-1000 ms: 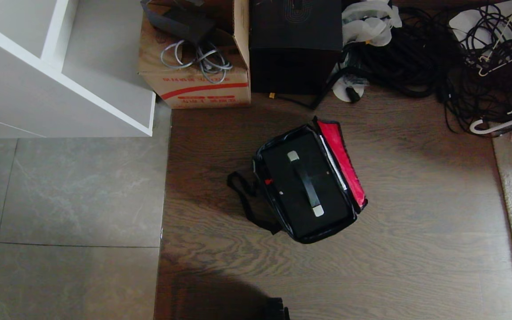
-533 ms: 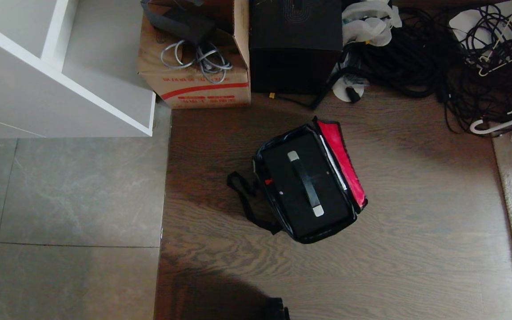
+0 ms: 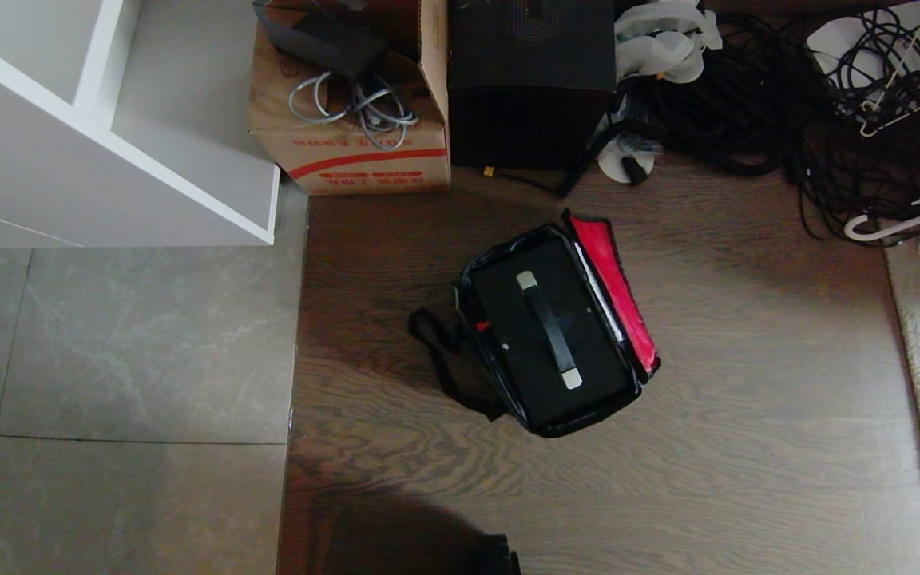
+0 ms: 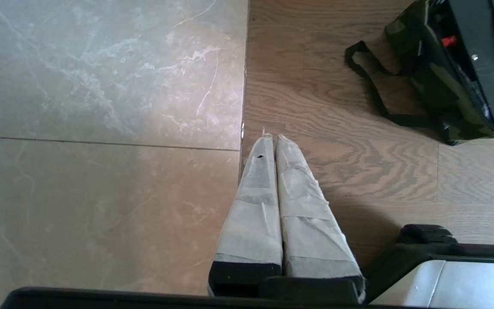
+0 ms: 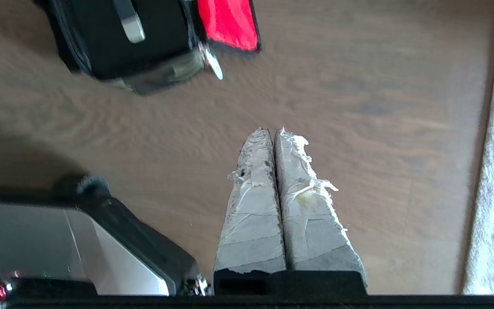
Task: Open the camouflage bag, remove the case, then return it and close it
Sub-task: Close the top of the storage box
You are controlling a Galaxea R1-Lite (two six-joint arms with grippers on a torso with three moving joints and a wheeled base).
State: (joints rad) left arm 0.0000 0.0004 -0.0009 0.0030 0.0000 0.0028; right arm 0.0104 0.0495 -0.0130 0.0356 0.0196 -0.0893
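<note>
A cardboard carton (image 3: 356, 120) stands beside a tall black box (image 3: 530, 88).

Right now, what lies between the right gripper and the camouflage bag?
Only bare wood floor separates the right gripper from the camouflage bag, per the right wrist view.

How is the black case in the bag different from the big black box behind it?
The case has a top handle with silver ends; the plain black box shows none. The case sits inside the open camouflage bag; the box stands bare on the floor beside a cardboard carton. Both are black and rectangular.
</note>
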